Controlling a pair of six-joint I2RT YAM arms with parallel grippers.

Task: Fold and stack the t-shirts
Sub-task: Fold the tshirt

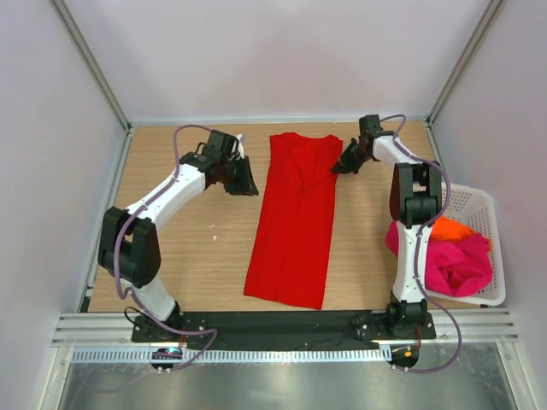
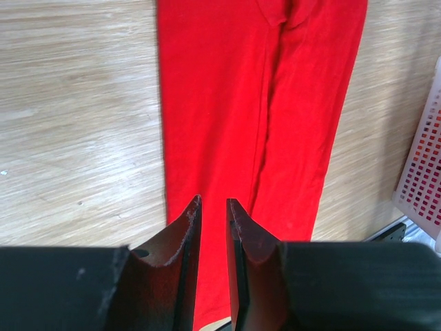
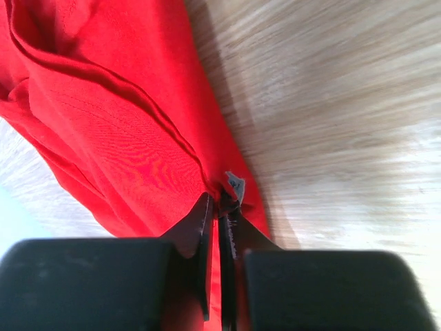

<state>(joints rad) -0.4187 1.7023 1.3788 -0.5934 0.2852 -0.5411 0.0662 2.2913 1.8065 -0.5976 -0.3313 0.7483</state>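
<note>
The bright red t-shirt [image 1: 295, 222] lies folded lengthwise into a long strip down the middle of the table. It also shows in the left wrist view [image 2: 262, 103] and the right wrist view [image 3: 117, 117]. My right gripper [image 1: 346, 161] is shut on the shirt's far right edge, by a small white label [image 3: 236, 185], with cloth pinched between the jaws [image 3: 219, 207]. My left gripper [image 1: 244, 181] hovers just left of the shirt's far part. Its jaws [image 2: 213, 203] are a narrow gap apart and empty. The magenta-pink t-shirt [image 1: 457, 265] and the orange t-shirt [image 1: 453, 229] lie bunched in the basket.
The white lattice basket [image 1: 483, 205] stands at the table's right edge beside the right arm; its corner shows in the left wrist view [image 2: 424, 172]. Bare wood lies left of the red shirt. Walls enclose the table on the left, back and right.
</note>
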